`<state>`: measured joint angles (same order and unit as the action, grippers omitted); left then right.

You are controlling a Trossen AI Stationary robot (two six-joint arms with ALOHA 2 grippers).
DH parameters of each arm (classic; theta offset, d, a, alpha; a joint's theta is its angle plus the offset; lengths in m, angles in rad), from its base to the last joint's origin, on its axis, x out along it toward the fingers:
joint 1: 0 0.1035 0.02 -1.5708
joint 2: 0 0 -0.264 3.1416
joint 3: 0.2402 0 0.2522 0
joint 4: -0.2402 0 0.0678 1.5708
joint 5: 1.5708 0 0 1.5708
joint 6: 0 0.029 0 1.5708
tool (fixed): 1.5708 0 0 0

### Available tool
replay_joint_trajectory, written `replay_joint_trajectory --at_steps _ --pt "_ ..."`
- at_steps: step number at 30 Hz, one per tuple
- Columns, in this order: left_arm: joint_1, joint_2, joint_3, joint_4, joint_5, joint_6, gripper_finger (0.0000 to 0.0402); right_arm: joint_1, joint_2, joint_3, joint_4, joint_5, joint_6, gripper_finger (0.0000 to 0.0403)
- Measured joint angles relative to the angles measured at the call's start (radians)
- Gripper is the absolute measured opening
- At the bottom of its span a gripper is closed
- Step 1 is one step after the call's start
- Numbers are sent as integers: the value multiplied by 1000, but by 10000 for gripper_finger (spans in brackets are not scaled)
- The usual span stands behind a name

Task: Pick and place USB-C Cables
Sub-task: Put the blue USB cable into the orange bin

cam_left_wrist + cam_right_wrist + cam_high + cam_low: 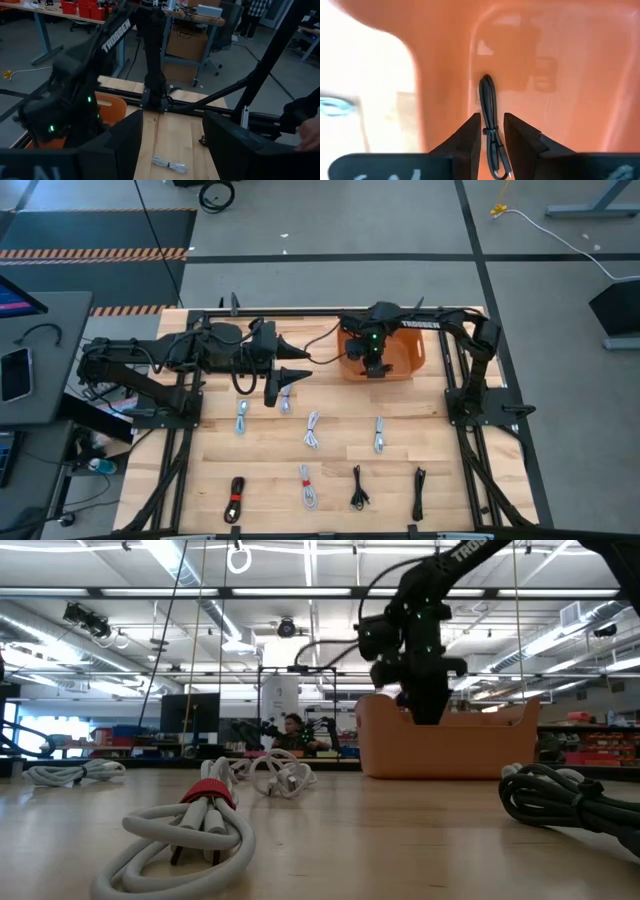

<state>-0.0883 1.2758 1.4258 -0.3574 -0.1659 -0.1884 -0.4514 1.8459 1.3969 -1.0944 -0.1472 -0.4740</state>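
Note:
My right gripper (374, 368) points down into the orange bin (410, 355) at the table's far side. It stands open (492, 131). A black coiled USB-C cable (489, 102) lies on the bin's floor, below and between the fingers, apart from both. My left gripper (290, 376) hovers open (172, 145) above the table, left of the bin, holding nothing. More cables lie flat on the wood: white ones (312, 430) (379, 434) in the middle, and black ones (357, 488) (419, 493) near the front edge.
The bin's walls (450, 745) rise around my right gripper's fingertips. Further cable bundles lie at the left (241, 418) and front (308, 488). One black bundle with a red band (236, 500) lies front left. Black frame rails (465, 395) run along both table sides.

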Motion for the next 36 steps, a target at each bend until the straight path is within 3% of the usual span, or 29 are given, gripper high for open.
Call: replay_joint_trajectory --at_steps 5,9,12,17,22,28,32,36 --pt "2 0 0 -231 -193 -12 213 14 -10 138 -85 -10 0 91" --pt "30 1 0 -544 -353 -231 213 25 -10 267 -168 1 1 91" --pt "51 1 -2 -717 -376 -455 213 26 -10 377 -213 14 17 91" --pt "75 1 -99 -769 -380 -717 213 26 -10 565 -222 23 37 91" --pt "81 17 -292 -688 -367 -931 213 26 -10 752 -223 23 38 91" --pt "78 69 -533 -360 -195 -1080 213 26 -10 949 -224 22 52 92" --pt "78 129 -641 -104 -89 -1112 206 20 -58 930 -178 23 52 91" --pt "78 198 -660 -24 -41 -1109 189 13 -91 930 -193 23 64 92"
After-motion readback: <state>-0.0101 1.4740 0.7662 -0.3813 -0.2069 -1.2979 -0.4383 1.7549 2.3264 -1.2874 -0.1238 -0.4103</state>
